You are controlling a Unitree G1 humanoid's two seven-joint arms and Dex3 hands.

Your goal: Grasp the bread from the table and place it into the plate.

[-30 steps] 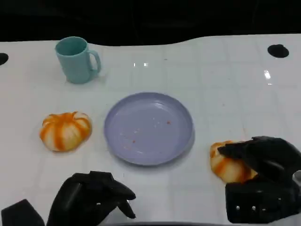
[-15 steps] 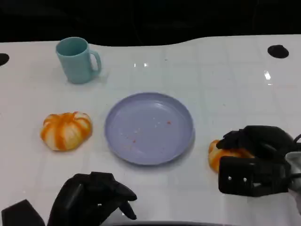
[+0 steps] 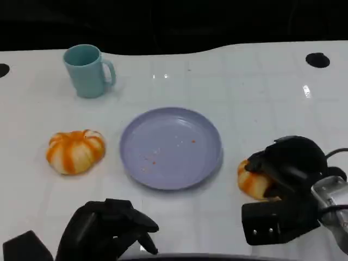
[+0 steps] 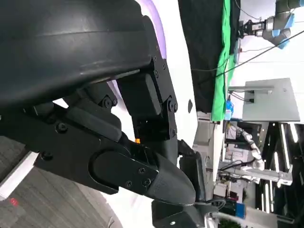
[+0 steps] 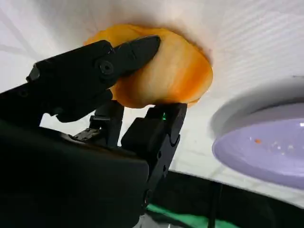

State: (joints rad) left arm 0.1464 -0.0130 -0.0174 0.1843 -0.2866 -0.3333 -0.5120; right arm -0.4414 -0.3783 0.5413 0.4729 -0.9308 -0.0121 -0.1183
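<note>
Since a second ago the right hand (image 3: 286,163) has rolled over and is wrapping its fingers (image 5: 124,53) around the bread (image 3: 251,178) — before, it just sat on top. In the right wrist view it's still being clamped from both sides now. That bun looks to be still on the table (image 3: 261,92), just right of the plate (image 3: 171,148), so I'd say grasp still closing, lift and carry left. Left hand (image 3: 109,231) sits curled near the front edge, holding nothing. Other bun (image 3: 75,150) and mug (image 3: 87,69) untouched.
</note>
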